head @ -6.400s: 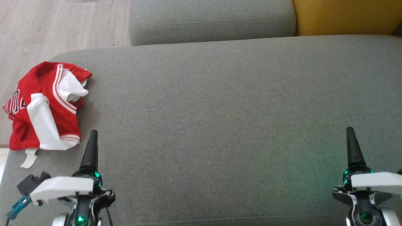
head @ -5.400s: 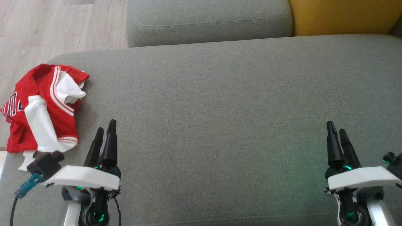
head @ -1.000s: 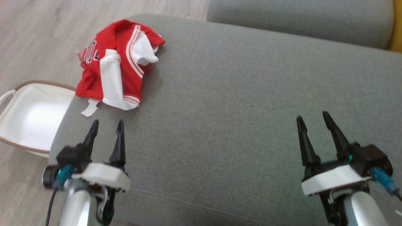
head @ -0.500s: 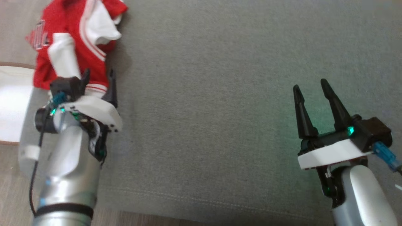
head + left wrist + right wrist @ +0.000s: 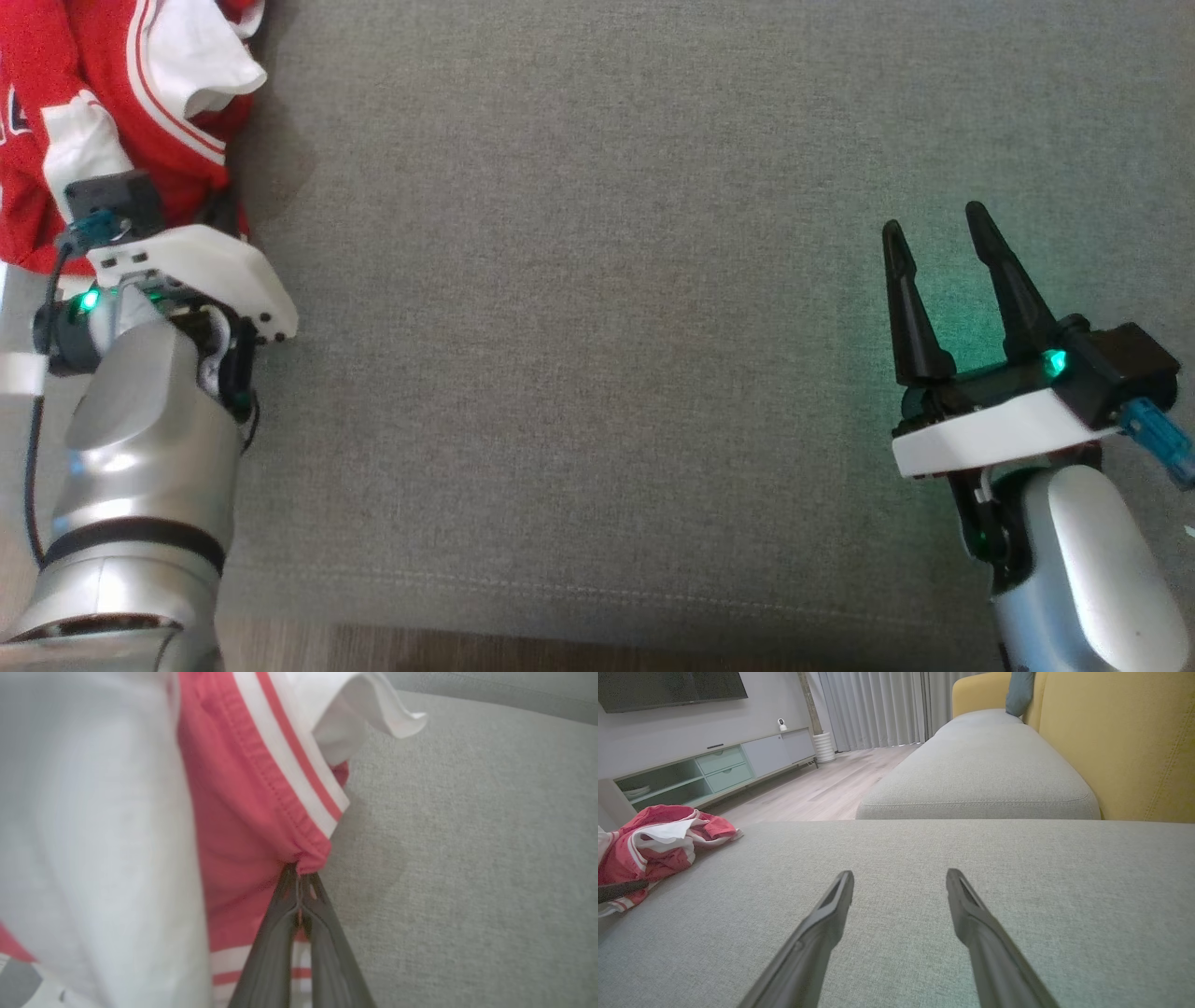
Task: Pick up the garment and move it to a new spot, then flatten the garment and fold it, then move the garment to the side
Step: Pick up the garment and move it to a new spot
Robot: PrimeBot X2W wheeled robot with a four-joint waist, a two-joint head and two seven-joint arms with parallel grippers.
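Left tool (image 5: 298,882) is clenched: both dark fingers pressed tip to tip, pinching a bunched bit of red cloth on the garment (image 5: 243,812), right next to its white-striped trim. In head view the white wrist mount partly hides those fingers.

Garment is red w/ white stripes and a white sleeve, crumpled in a heap. It sits at the left edge of the grey sofa seat (image 5: 597,280), toward the far-left corner. A white flap curls up on top. Can't tell if the pinched part is lifted off the seat.

A seam runs along the seat's near edge.

Right tool (image 5: 934,219) is over the right part of the seat, nearer the near edge and well apart from the garment. Its 2 fingers are spread wide w/ nothing between them, and they point toward the far edge. Green glow falls on the fabric around it.

Beyond the far edge, per right wrist view: a 2nd grey cushion (image 5: 980,774), w/ a yellow backrest (image 5: 1120,742) on its right and a teal pillow (image 5: 1020,690) at the back. Left of that cushion is wood floor (image 5: 822,788). A low cabinet (image 5: 714,765) stands along the wall, w/ pale curtains (image 5: 878,709) behind.
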